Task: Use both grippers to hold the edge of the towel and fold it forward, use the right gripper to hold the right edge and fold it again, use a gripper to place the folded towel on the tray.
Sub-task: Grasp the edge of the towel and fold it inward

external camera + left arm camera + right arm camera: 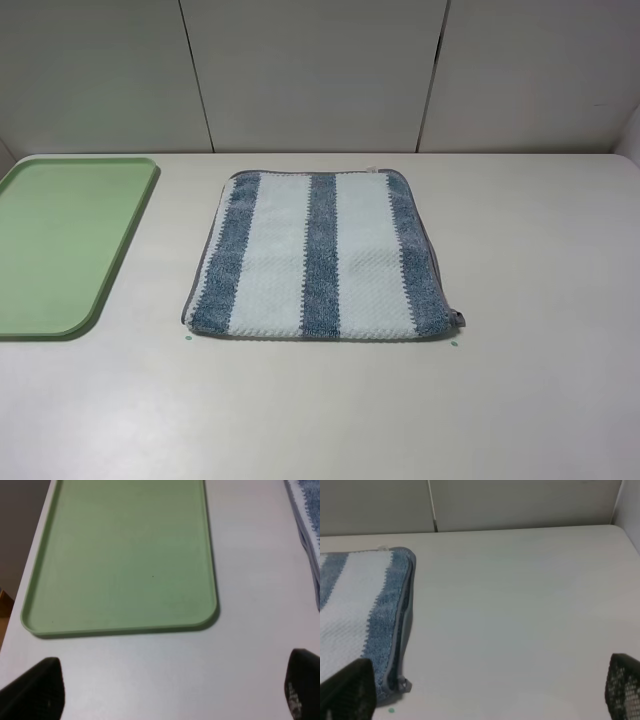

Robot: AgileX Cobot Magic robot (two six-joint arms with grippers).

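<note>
Towel (320,255) lies flat on surface (545,300), right of bare tray (60,240). Left gripper (170,687), right gripper (485,692): fingers apart, holding nothing. Folding and placing apparently all remain.

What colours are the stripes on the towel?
The towel has blue-grey and whitish stripes, seen best in the exterior high view.

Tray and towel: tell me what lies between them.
Only a bare strip of white table separates the tray from the towel, apart from a tiny green dot by the towel's near left corner. The exterior high view shows it best.
</note>
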